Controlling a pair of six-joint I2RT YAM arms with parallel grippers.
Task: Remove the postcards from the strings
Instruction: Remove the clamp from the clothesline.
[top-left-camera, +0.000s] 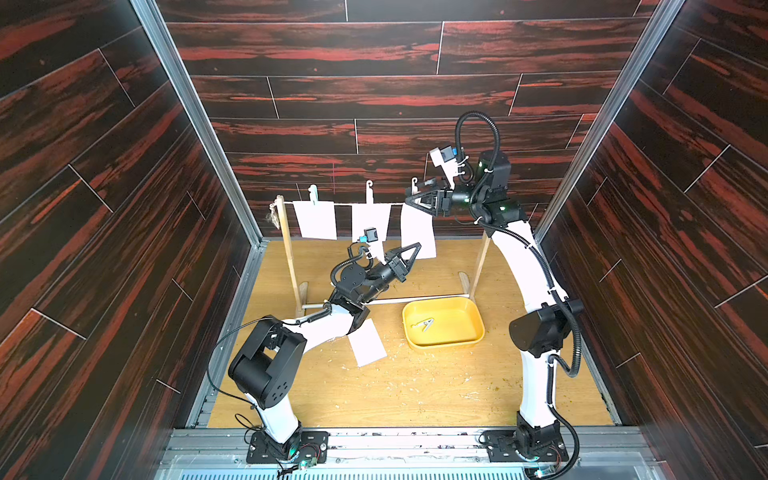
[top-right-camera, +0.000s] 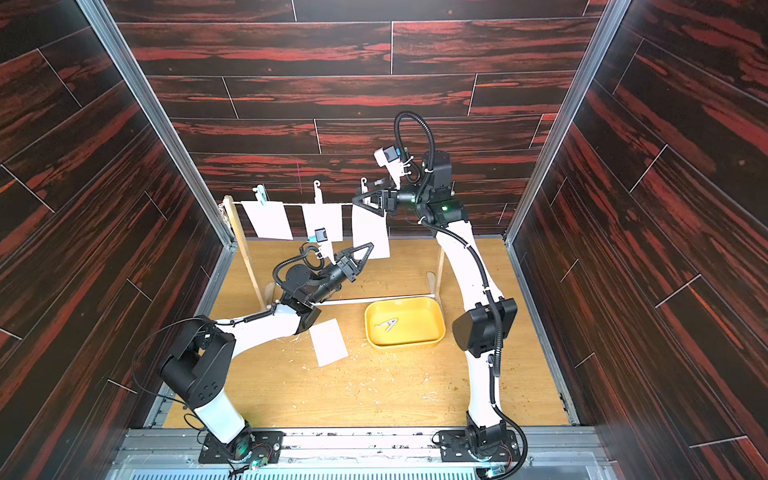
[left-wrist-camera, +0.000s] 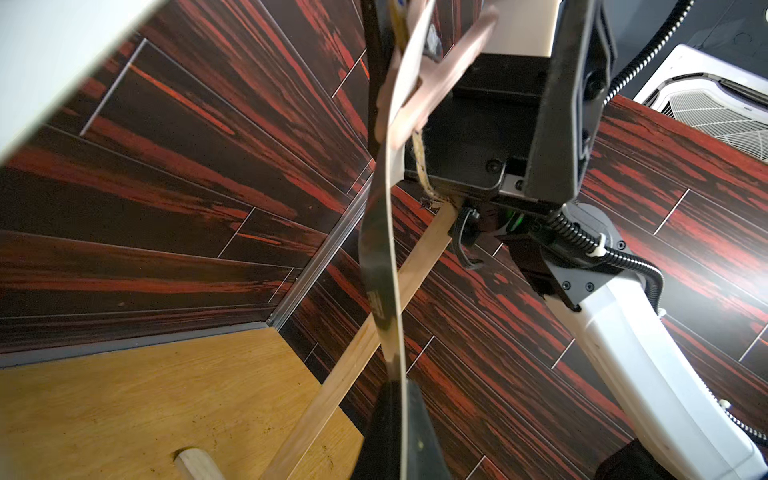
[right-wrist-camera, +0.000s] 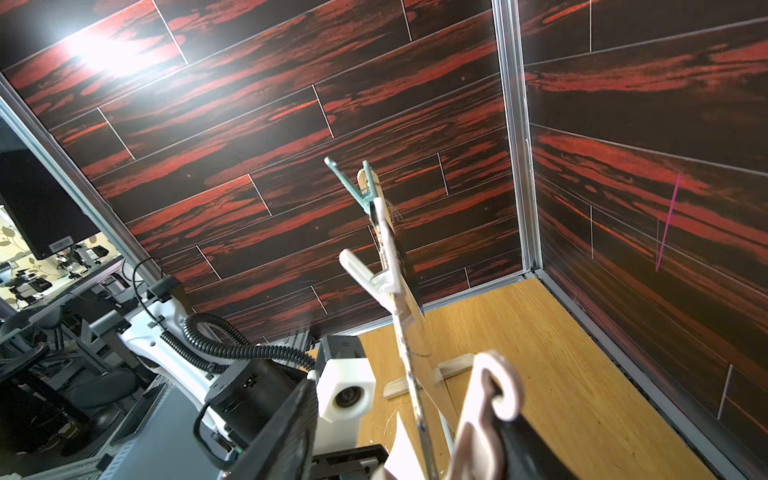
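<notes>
The leftmost postcard (top-left-camera: 316, 220) and middle postcard (top-left-camera: 370, 218) hang pegged on the string (top-left-camera: 345, 203); the left hand (top-left-camera: 417, 247), clamped on the lower corner of the right postcard (top-left-camera: 417, 228), could tear it by tugging before the clothespin (top-left-camera: 414, 185) releases. The right hand (top-left-camera: 410, 199) brackets that clothespin, pinching or not I cannot tell. Flecks litter the wooden desk (top-left-camera: 415, 395), walled in by dark red-grained panels.
</notes>
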